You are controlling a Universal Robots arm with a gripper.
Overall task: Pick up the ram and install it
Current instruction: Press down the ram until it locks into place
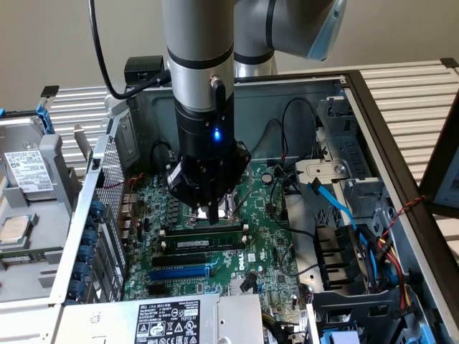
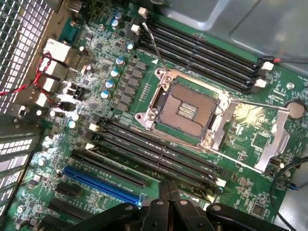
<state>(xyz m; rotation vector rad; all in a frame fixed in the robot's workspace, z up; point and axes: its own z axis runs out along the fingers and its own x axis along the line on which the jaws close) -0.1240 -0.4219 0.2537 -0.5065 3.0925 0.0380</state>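
Observation:
In the exterior view the ram, a long narrow stick with a white label strip, stands along one of the black slots on the green motherboard, just in front of the CPU socket. My gripper hangs straight above that slot bank, its tips a little above and behind the ram. In the wrist view the fingers are pressed together with nothing between them, over the near bank of black slots. A second bank of black slots lies beyond the socket.
The open CPU socket has its metal load plate swung aside. The blue expansion slot lies in front of the ram. Blue and black cables and a drive cage crowd the exterior view's right. Case walls surround the board; a hard drive lies outside.

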